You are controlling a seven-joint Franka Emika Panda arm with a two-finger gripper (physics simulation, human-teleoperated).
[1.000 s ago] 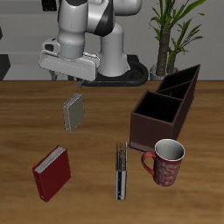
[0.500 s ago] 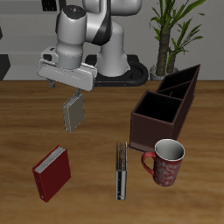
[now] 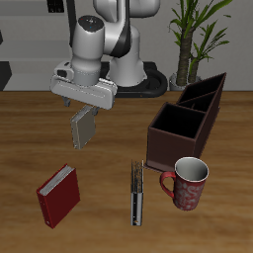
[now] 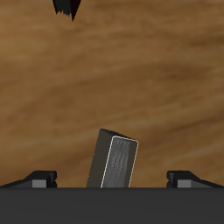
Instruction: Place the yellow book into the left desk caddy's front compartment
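The yellow book (image 3: 84,126), small and thick with a dull grey-olive cover, stands upright on its edge on the table toward the back. My gripper (image 3: 81,104) hangs directly above it, apart from it, with fingers spread and nothing between them. In the wrist view the book (image 4: 115,163) lies below, between the two fingertips (image 4: 40,178). The left desk caddy (image 3: 188,124), a dark maroon-brown open-top box, stands across the table; its front compartment (image 3: 178,121) is the square section at its lower end, nearest the mug.
A red book (image 3: 58,194) lies near the table's front edge. A thin dark book (image 3: 136,191) lies edge-on in the middle front. A red patterned mug (image 3: 188,183) stands just before the caddy. A potted plant (image 3: 193,35) stands behind the table.
My gripper has come down and shifted from above the table's back to directly over the yellow book. The book and the other things have not moved.
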